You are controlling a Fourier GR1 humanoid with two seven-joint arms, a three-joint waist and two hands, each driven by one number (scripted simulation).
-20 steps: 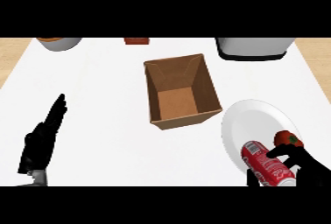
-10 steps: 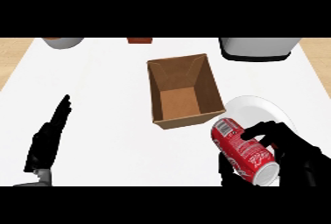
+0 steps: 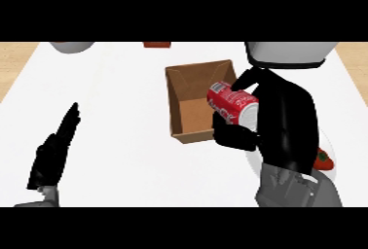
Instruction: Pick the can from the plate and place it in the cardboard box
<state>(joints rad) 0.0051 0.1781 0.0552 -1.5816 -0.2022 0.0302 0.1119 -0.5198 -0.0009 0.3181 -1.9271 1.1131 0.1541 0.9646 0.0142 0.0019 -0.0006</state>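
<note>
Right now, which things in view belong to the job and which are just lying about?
Job: can, held by right hand; cardboard box; plate.
Lying about: red item on plate; grey bowl, red block, white pot at far edge; left hand, resting open.

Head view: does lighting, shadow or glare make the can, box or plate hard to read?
Head view: even light, no glare; the can and cardboard box interior show plainly. The white plate barely separates from the white counter; the black right hand covers most of it.
</note>
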